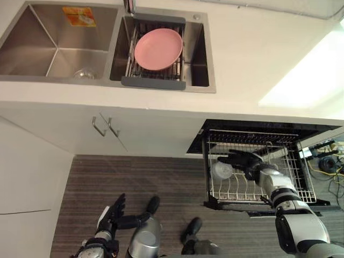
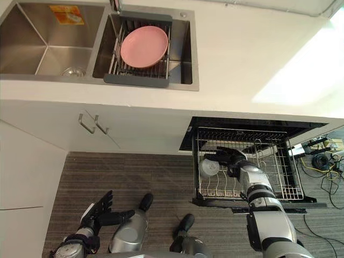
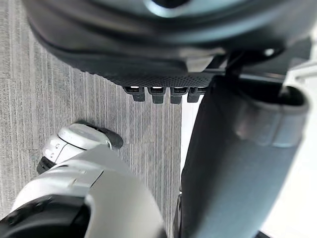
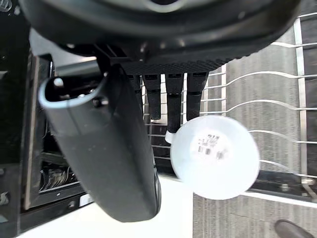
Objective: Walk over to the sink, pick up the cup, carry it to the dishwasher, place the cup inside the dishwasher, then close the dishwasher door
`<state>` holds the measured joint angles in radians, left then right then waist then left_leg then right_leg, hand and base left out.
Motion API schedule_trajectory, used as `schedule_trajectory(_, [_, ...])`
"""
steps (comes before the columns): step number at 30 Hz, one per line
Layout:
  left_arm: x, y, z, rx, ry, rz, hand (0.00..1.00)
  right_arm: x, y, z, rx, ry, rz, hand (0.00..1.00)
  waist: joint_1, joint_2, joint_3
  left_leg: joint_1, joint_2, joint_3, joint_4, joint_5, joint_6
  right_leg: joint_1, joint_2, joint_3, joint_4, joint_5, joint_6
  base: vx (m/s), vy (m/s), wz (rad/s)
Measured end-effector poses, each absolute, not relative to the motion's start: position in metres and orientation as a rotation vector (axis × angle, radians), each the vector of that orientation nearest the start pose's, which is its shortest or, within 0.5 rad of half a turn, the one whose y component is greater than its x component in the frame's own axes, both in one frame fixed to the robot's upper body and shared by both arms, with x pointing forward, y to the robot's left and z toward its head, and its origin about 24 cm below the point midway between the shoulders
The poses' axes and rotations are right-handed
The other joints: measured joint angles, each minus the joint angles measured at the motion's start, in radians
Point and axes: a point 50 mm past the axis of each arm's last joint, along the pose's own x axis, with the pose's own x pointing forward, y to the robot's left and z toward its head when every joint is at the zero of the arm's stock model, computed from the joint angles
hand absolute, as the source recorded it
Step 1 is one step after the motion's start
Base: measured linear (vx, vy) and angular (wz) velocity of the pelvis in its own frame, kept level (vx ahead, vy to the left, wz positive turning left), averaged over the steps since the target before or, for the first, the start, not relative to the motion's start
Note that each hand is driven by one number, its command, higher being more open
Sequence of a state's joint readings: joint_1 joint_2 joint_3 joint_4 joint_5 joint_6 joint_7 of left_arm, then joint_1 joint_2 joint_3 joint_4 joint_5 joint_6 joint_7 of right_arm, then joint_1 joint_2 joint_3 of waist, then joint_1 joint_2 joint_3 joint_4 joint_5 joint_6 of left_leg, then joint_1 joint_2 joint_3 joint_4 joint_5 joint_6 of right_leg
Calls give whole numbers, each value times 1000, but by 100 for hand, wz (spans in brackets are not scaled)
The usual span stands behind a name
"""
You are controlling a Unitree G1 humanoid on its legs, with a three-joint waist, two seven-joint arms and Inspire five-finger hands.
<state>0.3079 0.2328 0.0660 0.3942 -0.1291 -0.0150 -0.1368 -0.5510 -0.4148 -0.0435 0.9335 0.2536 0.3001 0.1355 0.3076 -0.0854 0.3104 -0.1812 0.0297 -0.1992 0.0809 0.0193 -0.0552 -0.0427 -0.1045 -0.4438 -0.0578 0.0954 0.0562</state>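
A white cup [image 1: 221, 170] lies in the left part of the pulled-out wire dishwasher rack [image 1: 301, 188]; its base with a small label [image 4: 214, 156] faces the right wrist camera. My right hand [image 1: 244, 161] hovers over the rack just beside the cup. Its fingers [image 4: 173, 106] reach straight to the cup's edge and are not curled round it, and the thumb stands apart. My left hand [image 1: 110, 212] hangs low over the floor at the lower left, its fingers straight and holding nothing.
The dishwasher's dark opening [image 1: 258, 128] sits under the white counter [image 1: 252, 59]. A double steel sink [image 1: 32, 32] at the upper left holds a pink plate [image 1: 158, 48] in a drain basket. Cabinet handles [image 1: 102, 127] stick out below it. Cables [image 1: 328, 161] lie on the floor at right.
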Motion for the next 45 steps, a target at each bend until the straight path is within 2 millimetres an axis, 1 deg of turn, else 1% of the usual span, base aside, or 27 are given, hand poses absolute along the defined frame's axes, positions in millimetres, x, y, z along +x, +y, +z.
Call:
schedule_trajectory(2, [136,235,-86,40,646,79,100,321,-261,1,-18,620,-83,0,7,0,2,-17,2,11,13,-18,4,-12,0,1,0,0,0,4,12,-9])
schedule_trajectory(3, [139,234,-85,33,635,78,100,322,-258,1,-18,619,-72,100,7,1,7,-19,4,18,17,-21,5,-13,0,0,0,0,0,23,8,-5])
schedule_trajectory(6, [144,231,-83,22,612,75,100,324,-249,-1,-17,622,-46,100,9,0,22,-24,11,36,29,-32,5,-13,2,1,0,-1,0,33,5,-6])
schedule_trajectory(7, [146,230,-82,18,607,74,100,324,-247,-2,-15,628,-36,100,9,-1,24,-26,21,63,36,-34,4,-14,2,1,0,-1,0,41,11,-4])
schedule_trajectory(12, [146,229,-82,18,603,82,100,329,-248,5,-80,601,-56,100,3,-4,23,-15,25,81,50,-40,0,-10,3,8,4,0,1,56,16,-7])
schedule_trajectory(15, [145,228,-83,25,604,90,100,336,-250,20,-140,528,-68,100,-9,-8,20,6,28,98,42,-41,0,-4,4,32,6,2,3,18,12,-19])
schedule_trajectory(17, [137,223,-88,36,630,93,100,341,-243,39,-168,417,-55,100,-42,-14,13,43,27,126,27,-40,1,9,-1,62,6,2,3,-12,28,-33])
schedule_trajectory(18, [135,222,-89,42,638,91,100,340,-241,43,-174,383,-50,100,-51,-17,6,47,26,131,24,-40,1,9,-2,70,6,2,3,-18,32,-31])
schedule_trajectory(19, [131,220,-92,47,650,99,100,336,-239,50,-185,330,-44,100,-71,-25,-7,57,25,141,16,-38,4,9,-4,83,6,2,4,-15,28,-27])
schedule_trajectory(20, [128,219,-93,58,657,109,100,329,-239,49,-186,304,-47,100,-84,-35,-22,65,25,154,7,-36,5,8,-5,93,6,1,5,-16,32,-27])
schedule_trajectory(21, [127,220,-94,71,660,119,100,324,-239,48,-187,289,-53,100,-89,-38,-29,70,25,160,3,-36,6,8,-5,100,6,1,5,-6,19,-28])
schedule_trajectory(22, [122,221,-96,91,668,142,100,314,-240,47,-188,259,-64,100,-106,-40,-47,80,24,170,-5,-35,7,8,-6,112,6,-1,7,0,13,-22])
schedule_trajectory(23, [119,221,-99,106,679,153,100,310,-240,47,-188,241,-69,100,-118,-39,-59,84,23,176,-8,-34,8,7,-7,117,6,-1,7,4,19,-26])
schedule_trajectory(24, [113,223,-103,123,704,182,100,300,-239,50,-165,194,-81,100,-142,-36,-78,90,22,188,-12,-37,10,7,-9,129,6,-4,11,9,21,-26])
schedule_trajectory(25, [108,224,-107,123,724,207,100,290,-238,53,-136,149,-97,100,-158,-33,-93,99,22,198,-17,-40,11,7,-9,139,6,-5,12,18,24,-40])
schedule_trajectory(29, [77,234,-125,74,828,384,100,247,-234,67,1,-62,-156,100,-222,-29,-157,146,26,254,-27,-57,15,19,-5,193,-1,-5,12,37,13,-41])
schedule_trajectory(30, [73,235,-126,64,838,402,100,242,-234,69,26,-88,-160,100,-229,-28,-160,156,27,263,-27,-61,16,27,-4,199,-3,-4,12,45,9,-36])
schedule_trajectory(32, [63,236,-131,55,860,447,100,225,-229,73,96,-175,-152,100,-256,-26,-181,187,29,290,-26,-76,16,48,0,225,-13,-3,13,29,8,-35])
schedule_trajectory(35, [59,234,-133,53,856,474,100,213,-222,80,158,-268,-108,100,-270,-16,-197,218,29,301,-27,-86,17,78,0,233,-26,-2,14,22,10,-14])
schedule_trajectory(39, [53,229,-135,11,864,531,100,212,-210,95,210,-381,-12,100,-263,3,-215,234,29,300,-29,-89,19,99,-1,224,-26,-3,14,-4,0,4])
schedule_trajectory(41, [53,227,-135,-12,859,541,100,211,-201,109,203,-457,52,100,-252,12,-214,212,29,270,-8,-89,18,112,-4,176,-26,-6,14,-29,-21,45])
schedule_trajectory(42, [54,227,-135,-12,854,536,100,210,-200,113,213,-477,62,100,-251,13,-214,195,29,250,8,-89,18,113,-5,153,-26,-6,14,-53,-47,89])
schedule_trajectory(43, [57,226,-134,-11,842,524,100,212,-198,121,220,-520,82,100,-250,17,-211,154,25,204,38,-91,15,113,-6,102,-26,-8,12,-62,-44,90])
schedule_trajectory(44, [57,225,-133,-6,839,515,100,214,-199,125,213,-540,85,100,-246,23,-207,133,24,186,49,-96,14,113,-6,79,-26,-10,10,-106,-63,112])
schedule_trajectory(45, [59,224,-133,12,831,491,100,217,-201,133,189,-576,90,100,-237,36,-199,108,51,240,63,-113,19,114,-1,27,-25,-11,8,-103,-99,113])
